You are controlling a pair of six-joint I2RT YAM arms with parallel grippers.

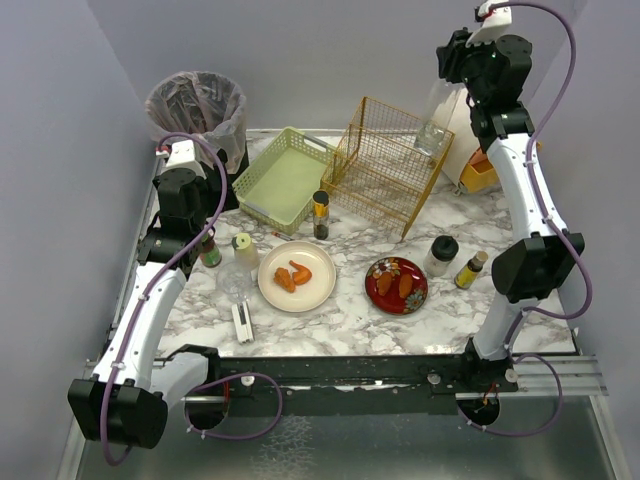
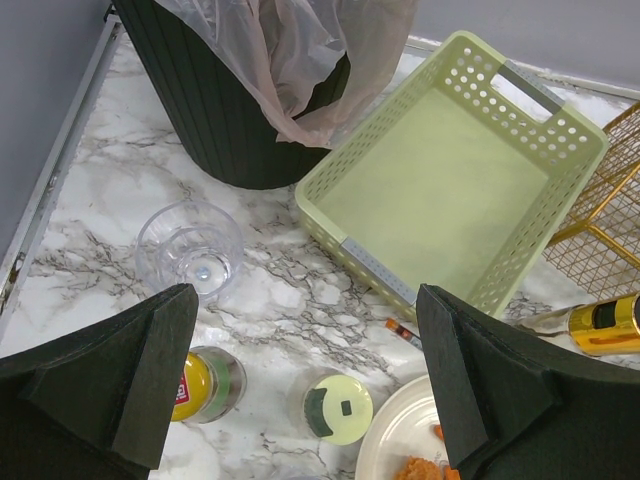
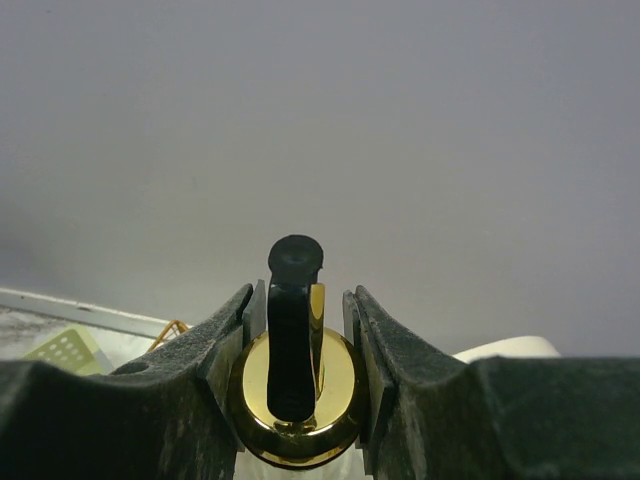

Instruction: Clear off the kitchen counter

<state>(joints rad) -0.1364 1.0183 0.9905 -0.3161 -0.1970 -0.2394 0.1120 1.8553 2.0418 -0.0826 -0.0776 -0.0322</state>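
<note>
Clutter covers much of the marble desk (image 1: 350, 325) in the overhead view: a white plate (image 1: 320, 290) and a red plate (image 1: 372, 290), each with food on it, plus several small jars and bottles spread across the middle. At the back stand a bag-lined bin (image 1: 228, 120), an empty green tray (image 1: 285, 180) and a gold wire rack (image 1: 385, 170). The right claw (image 1: 450, 80) is raised high at the back right, and a clear bottle (image 1: 436, 118) hangs from it above the rack's far corner, well off the desk.

From the left wrist, the left claw (image 2: 305, 330) is spread as wide as it goes, with nothing between its fingers. It hovers over a yellow-lidded jar (image 2: 205, 385) and a green-capped bottle (image 2: 337, 408). A clear glass (image 2: 190, 245) stands just beyond them, with the bin and tray farther back.

From the right wrist, the claw is closed partway on the bottle's gold cap (image 3: 335, 390), pinching it from both sides. A black spout (image 3: 293, 330) rises between the fingers, and behind it is only the grey wall.

The step in hand looks like carrying this bottle off to storage, with most of the clearing not yet done. The next move probably calls for lowering the bottle upright into the rack. It must clear the wire rim and sit on its base before the claw lets go.
</note>
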